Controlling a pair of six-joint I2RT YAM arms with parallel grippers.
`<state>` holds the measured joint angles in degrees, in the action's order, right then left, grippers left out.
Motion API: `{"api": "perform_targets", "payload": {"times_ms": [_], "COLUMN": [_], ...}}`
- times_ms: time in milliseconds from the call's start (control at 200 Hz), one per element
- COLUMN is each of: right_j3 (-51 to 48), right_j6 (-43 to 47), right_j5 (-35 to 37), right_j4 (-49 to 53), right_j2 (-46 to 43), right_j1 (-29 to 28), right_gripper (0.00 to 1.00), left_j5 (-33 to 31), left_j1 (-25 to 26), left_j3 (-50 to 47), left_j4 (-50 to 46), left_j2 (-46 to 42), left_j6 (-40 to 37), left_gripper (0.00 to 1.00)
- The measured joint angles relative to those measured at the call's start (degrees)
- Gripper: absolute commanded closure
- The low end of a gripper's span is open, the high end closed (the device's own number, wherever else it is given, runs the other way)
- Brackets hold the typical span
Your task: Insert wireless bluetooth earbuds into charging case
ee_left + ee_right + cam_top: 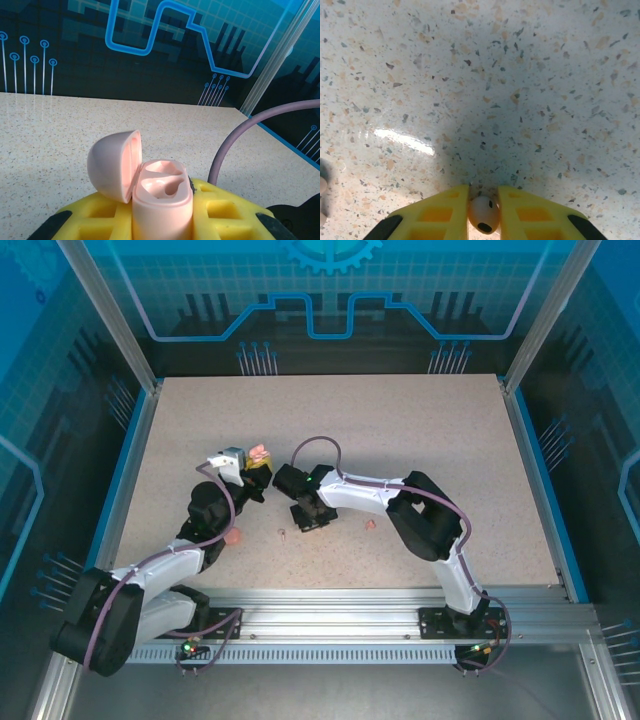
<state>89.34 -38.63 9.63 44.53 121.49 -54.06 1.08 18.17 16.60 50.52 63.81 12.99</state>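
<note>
The left arm rises from the near-left corner, elbow bent, its left end effector [162,222] clamped tight on the smooth, rounded pink charging case [162,202], held upright between ribbed yellow fingers [225,215]. The case's domed lid [112,165] is hinged open to the left, showing two moulded hollows. A small pink piece [233,535] lies on the speckled, stone-look tabletop [400,430] just beside that arm, and a second pink piece [369,526] lies further right. The right arm reaches leftward, wrist turned down, and the right end effector [484,200] is partly open, straddling a glossy, egg-shaped pale earbud [484,214] on the tabletop.
</note>
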Motion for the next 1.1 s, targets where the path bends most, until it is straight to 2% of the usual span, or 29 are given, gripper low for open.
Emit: {"api": "perform_targets", "payload": {"times_ms": [290,560,915,1100], "right_j3": [-2.86,-5.73,-6.08,-2.73], "right_j6": [0.0,0.02,1.62,2.67], "right_j5": [0.02,-0.07,-3.13,-7.04], "right_j4": [-2.12,-3.74,-6.19,-7.32], "right_j2": [-2.45,-11.15,-23.08,-28.28], "right_j1": [0.0,1.86,11.76,18.32], "right_gripper": [0.85,0.85,0.85,0.85], "left_j5": [0.02,1.14,7.21,7.32], "left_j1": [0.0,0.0,0.0,0.76], "left_j3": [0.0,0.0,0.39,1.92], "left_j4": [0.0,-0.02,2.54,6.03], "left_j2": [0.0,-0.02,0.55,1.57], "left_j6": [-0.02,-0.04,-1.09,-1.81], "left_gripper": [1.0,1.0,1.0,1.0]}}
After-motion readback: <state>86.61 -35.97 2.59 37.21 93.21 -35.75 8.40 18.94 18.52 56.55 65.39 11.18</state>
